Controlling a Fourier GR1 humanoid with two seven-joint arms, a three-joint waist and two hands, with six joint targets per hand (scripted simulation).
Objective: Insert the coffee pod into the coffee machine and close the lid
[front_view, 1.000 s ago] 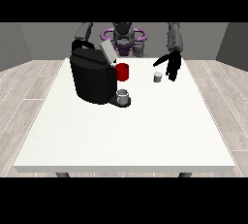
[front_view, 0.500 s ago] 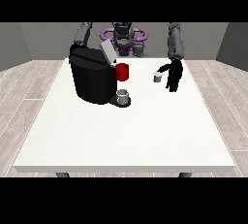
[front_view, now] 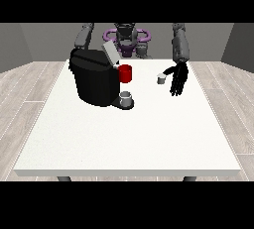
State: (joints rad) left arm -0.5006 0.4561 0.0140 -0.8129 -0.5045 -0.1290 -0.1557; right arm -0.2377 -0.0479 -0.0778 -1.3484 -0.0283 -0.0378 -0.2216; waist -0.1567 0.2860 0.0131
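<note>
Reaching for the pod, you have the hand at the view's right just beside it, fingers hanging straight and holding nothing. The pod stands on the desk, between that hand and the machine, whose lid is up. Judge it light, stiff, easily tipped; pinch its sides.
</note>
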